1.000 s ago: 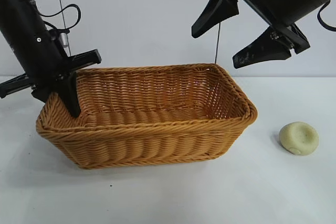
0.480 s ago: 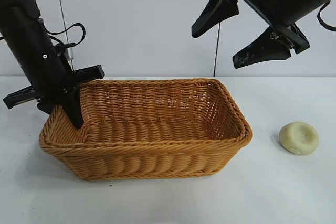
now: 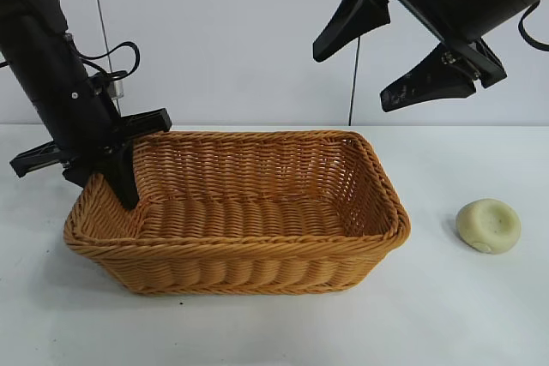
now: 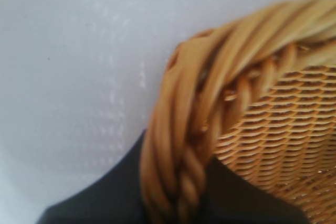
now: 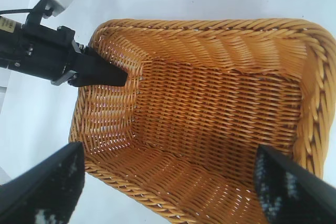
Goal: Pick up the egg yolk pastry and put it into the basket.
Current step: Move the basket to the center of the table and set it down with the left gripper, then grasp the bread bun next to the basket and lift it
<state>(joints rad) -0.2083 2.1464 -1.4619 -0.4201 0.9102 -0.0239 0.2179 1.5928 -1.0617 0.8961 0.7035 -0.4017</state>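
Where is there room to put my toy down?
Bare table runs along the front of the basket, and between it and the egg yolk pastry. The basket's floor is bare too. It's crowded at its left corner, where the left gripper grips the rim.

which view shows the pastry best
The exterior view. The pastry lies in full sight on the table, right of the basket and apart from it. The left wrist view shows only basket rim and table; the right wrist view looks into the basket, with no pastry in sight.
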